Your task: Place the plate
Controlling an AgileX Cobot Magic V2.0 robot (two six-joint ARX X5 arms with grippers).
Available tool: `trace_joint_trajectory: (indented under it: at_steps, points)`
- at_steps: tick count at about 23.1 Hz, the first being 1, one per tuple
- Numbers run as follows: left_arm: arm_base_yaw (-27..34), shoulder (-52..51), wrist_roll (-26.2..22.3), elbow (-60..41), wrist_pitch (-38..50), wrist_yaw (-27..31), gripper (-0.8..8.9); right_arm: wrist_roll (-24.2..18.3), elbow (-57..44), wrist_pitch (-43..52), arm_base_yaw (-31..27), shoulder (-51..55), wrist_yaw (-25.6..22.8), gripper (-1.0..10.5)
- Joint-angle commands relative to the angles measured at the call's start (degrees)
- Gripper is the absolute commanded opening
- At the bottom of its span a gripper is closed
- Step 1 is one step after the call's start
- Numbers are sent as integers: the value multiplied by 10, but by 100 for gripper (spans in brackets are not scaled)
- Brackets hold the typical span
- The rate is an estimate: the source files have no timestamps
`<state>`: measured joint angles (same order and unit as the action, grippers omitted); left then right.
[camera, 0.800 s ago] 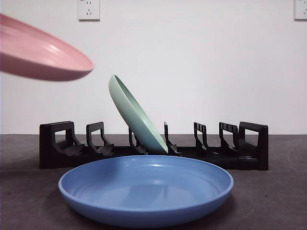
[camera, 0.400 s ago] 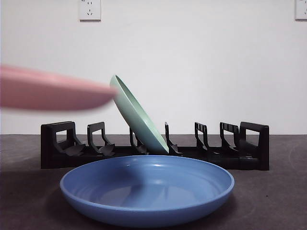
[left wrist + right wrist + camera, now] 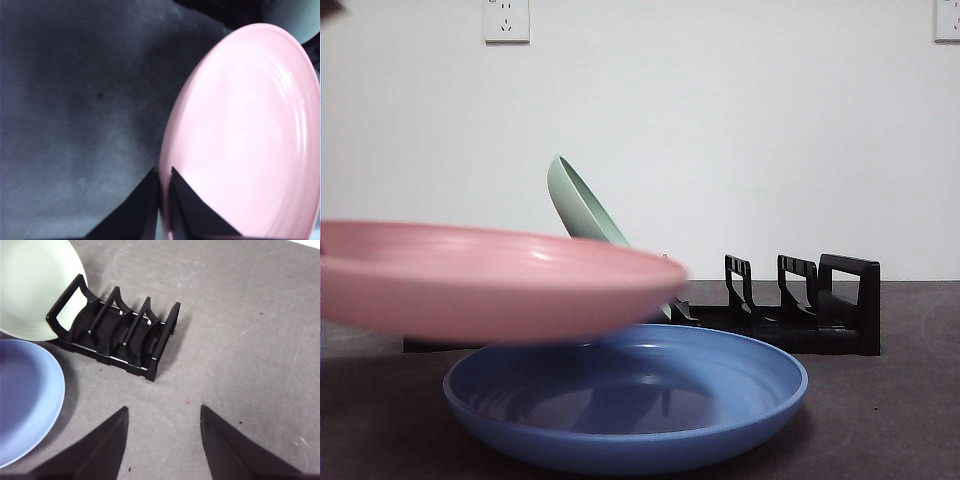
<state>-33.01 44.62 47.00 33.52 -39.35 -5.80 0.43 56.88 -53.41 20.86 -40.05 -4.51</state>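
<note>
My left gripper (image 3: 164, 175) is shut on the rim of a pink plate (image 3: 250, 135). In the front view the pink plate (image 3: 490, 280) hangs nearly flat at the left, just above a blue plate (image 3: 650, 400) that lies on the table in front of the rack. It hides the left half of the black dish rack (image 3: 810, 305). A green plate (image 3: 582, 210) leans in a middle slot of the rack. My right gripper (image 3: 162, 415) is open and empty, up off to the right.
The dark grey table (image 3: 240, 330) stretches to the right of the rack. The blue plate (image 3: 25, 400) and the green plate (image 3: 35, 285) also show in the right wrist view. Wall sockets (image 3: 506, 20) sit on the white wall behind.
The pink plate has come down and to the right, from high at the left to just over the blue plate, and now covers the rack's left half.
</note>
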Motion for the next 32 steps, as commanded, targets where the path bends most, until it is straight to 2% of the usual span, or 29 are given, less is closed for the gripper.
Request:
trace_joint_trajectory:
  at_steps: [1,6,11,20,22,25,28,30,32]
  points:
    - [-32,50,24,2,47,11,16,6,6,2,1,-3,0,223]
    - [-61,137,38,2,126,16,16,6,6,2,1,-3,0,223]
    - [-65,205,52,5,182,16,16,4,6,2,1,-3,0,223]
    - [-71,276,61,28,215,15,16,2,6,8,1,-3,0,223]
    - [-72,277,61,31,213,12,56,2,6,8,1,-3,0,223]
    - [-72,275,61,33,208,6,221,2,6,7,1,-3,0,223]
    - [-72,254,57,35,199,-13,230,3,6,6,1,-3,0,223]
    - [-68,217,27,48,170,-14,233,5,6,6,1,-3,2,223]
    - [-50,170,-26,71,125,-12,291,20,6,5,1,-10,29,223]
